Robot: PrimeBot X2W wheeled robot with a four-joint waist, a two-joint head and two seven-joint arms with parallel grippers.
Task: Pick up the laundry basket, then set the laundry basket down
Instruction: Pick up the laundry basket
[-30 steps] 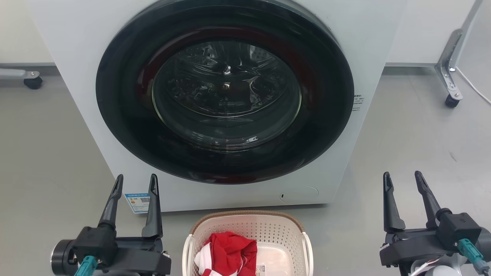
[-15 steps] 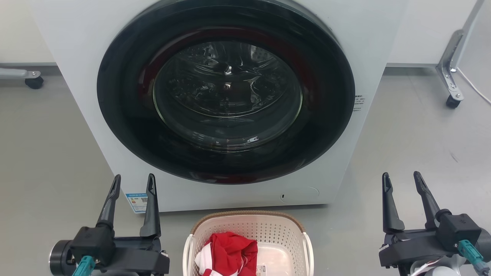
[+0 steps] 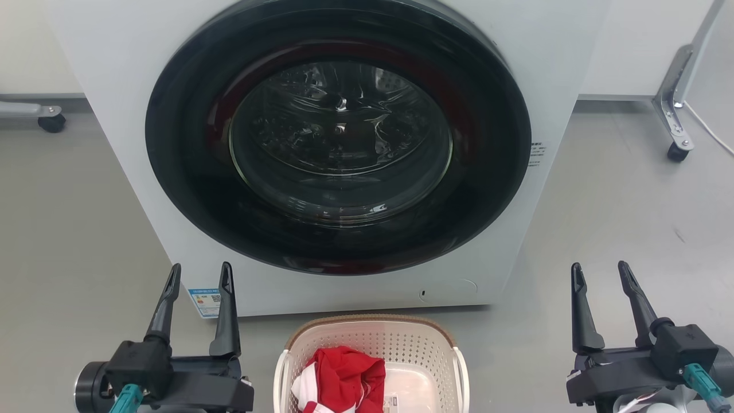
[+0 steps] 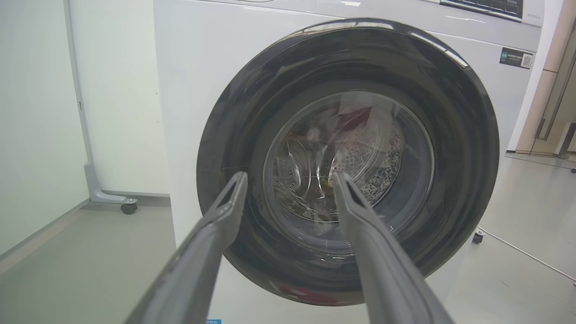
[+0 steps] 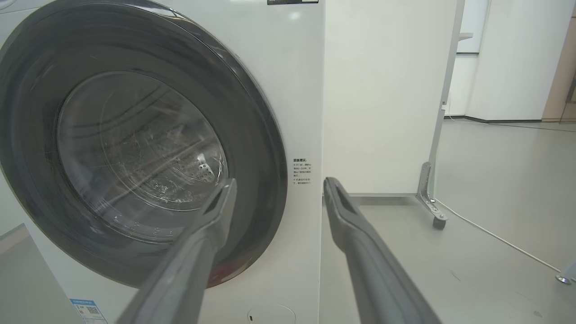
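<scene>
On the floor (image 3: 69, 229) just before the washing machine (image 3: 103, 69), between left gripper (image 3: 200, 269) and right gripper (image 3: 598, 268), both spread wide and empty: laundry basket (image 3: 401, 344) holding red cloth (image 3: 344, 373), pick-up not yet begun; next, likely, lowering to clamp its loop handles (image 3: 461, 373).

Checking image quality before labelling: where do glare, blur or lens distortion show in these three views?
Head view: evenly lit, sharp; pale streaky reflections on the dark round glass door of the white washing machine. Left wrist view: wide-angle skew of the machine's edges, left gripper soft near the lens. Right wrist view: same softness on the right gripper, glare on the door glass.
</scene>
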